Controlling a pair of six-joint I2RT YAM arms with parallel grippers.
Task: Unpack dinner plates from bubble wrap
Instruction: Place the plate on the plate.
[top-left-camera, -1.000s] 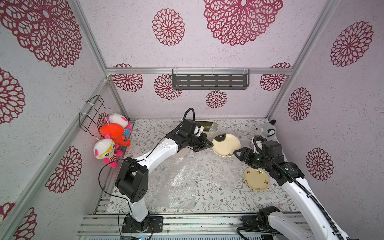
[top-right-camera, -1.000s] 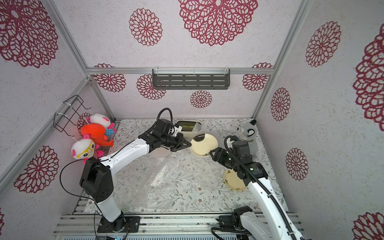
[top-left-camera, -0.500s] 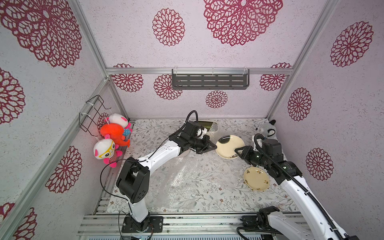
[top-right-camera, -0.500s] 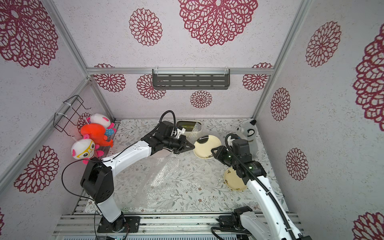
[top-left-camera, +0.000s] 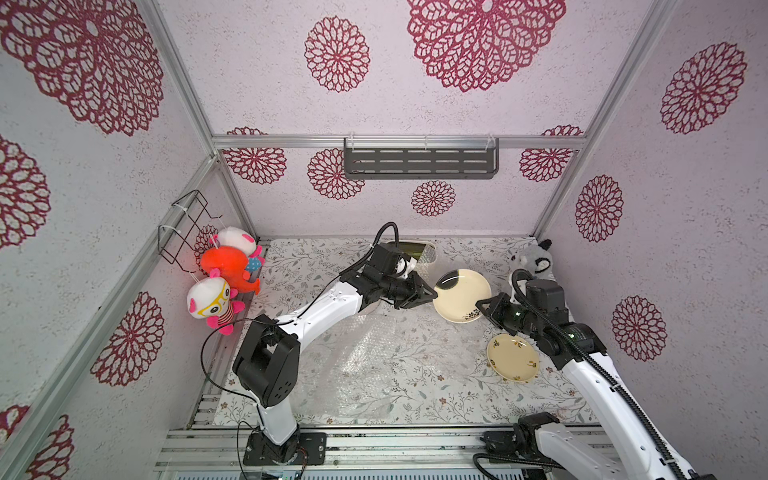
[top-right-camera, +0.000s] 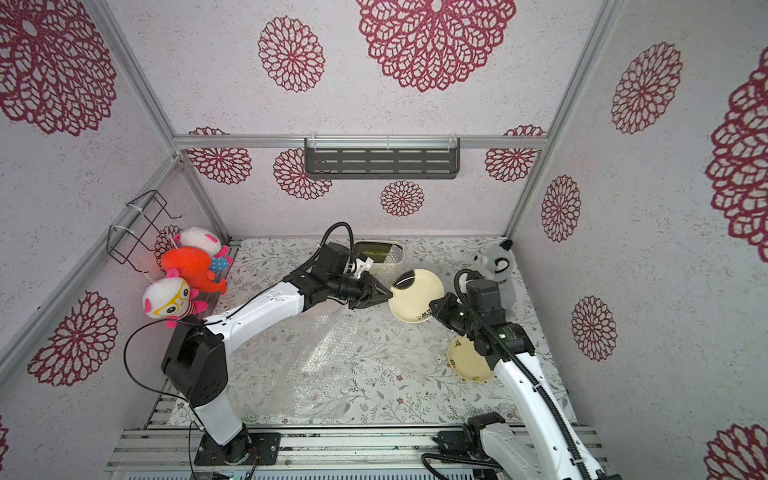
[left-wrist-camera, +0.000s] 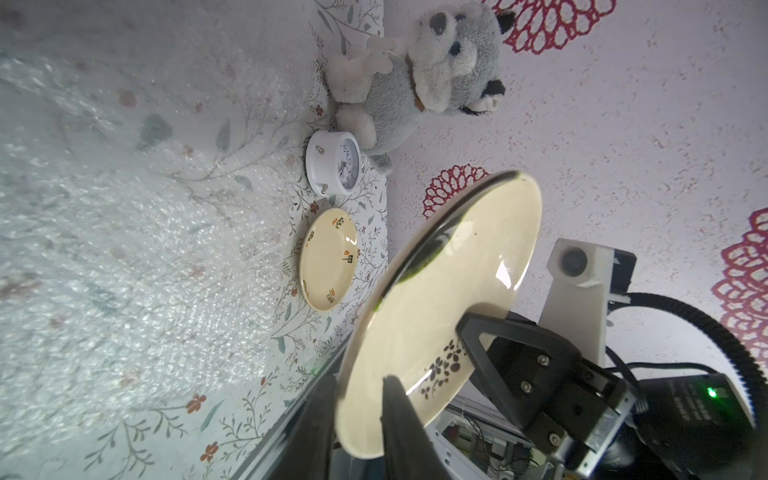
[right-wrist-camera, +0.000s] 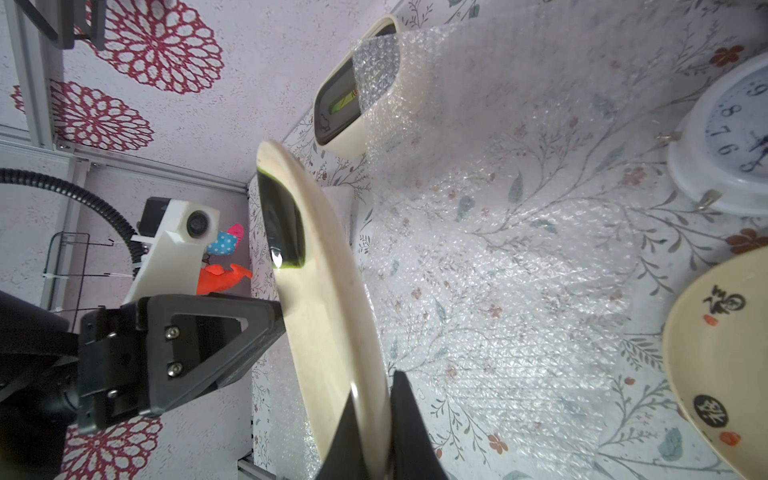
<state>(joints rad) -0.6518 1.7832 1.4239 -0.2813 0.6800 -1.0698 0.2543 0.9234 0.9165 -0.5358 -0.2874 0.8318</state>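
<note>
My right tool (top-left-camera: 482, 305) now pinches the rim of the plate (top-left-camera: 461, 301), which hangs tilted in the air, clear of the bubble wrap (top-left-camera: 365, 353) on the surface (top-left-camera: 291, 266), and my left tool (top-left-camera: 432, 296) has just spread, so the handover looks done.

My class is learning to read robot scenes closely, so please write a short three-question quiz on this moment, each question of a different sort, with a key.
1. True or false: the larger plate lies flat on the table.
2. What stands beside the grey plush toy? A) alarm clock B) mug C) candle
3. Which gripper is shut on the larger plate's rim at its dark flower motif?

Key
1. False: it is held up off the table.
2. A
3. The right gripper.
</note>
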